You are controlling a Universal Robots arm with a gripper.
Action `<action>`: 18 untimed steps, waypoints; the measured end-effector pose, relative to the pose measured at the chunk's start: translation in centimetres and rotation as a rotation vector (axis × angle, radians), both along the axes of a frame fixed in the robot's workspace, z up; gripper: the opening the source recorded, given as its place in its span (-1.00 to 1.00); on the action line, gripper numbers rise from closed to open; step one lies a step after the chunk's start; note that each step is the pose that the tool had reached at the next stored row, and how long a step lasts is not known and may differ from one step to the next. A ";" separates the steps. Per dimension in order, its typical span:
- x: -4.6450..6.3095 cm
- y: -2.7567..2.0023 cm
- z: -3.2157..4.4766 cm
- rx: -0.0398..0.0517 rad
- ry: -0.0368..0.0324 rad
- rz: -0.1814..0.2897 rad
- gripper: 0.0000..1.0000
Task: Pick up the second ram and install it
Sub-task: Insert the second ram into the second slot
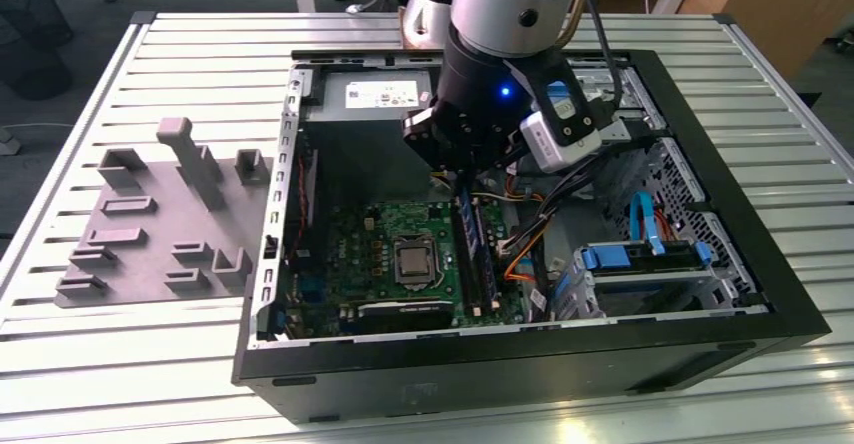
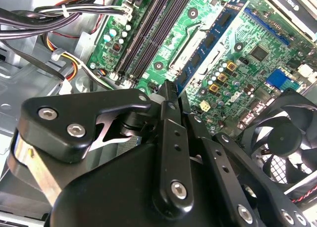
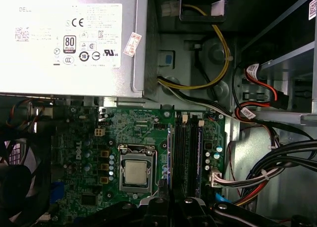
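While hovering inside the open computer case (image 1: pixel 747 294), the hand (image 2: pixel 168 96) is gripping the second ram (image 2: pixel 210 44), a light, stiff, fragile stick, by its upper edge.

Thin, long, flat memory stick, the second ram (image 2: pixel 210 41): blue-green board with a row of small dark rectangular chips along its face. Standing on its long edge, level, in line with the long black slots of the green board below. In the second wrist view, middle right at the tip of the end effector (image 2: pixel 171 88), far end reaching away over the board.
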State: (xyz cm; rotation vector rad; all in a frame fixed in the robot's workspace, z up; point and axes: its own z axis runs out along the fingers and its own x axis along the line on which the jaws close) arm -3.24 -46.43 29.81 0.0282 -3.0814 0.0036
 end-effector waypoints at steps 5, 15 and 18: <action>0.0 0.00 -0.01 0.0000 0.0000 0.000 -0.72; 0.0 0.00 -0.67 0.0000 0.0000 0.000 -0.72; 0.1 0.00 -0.75 0.0001 0.0000 0.000 -0.72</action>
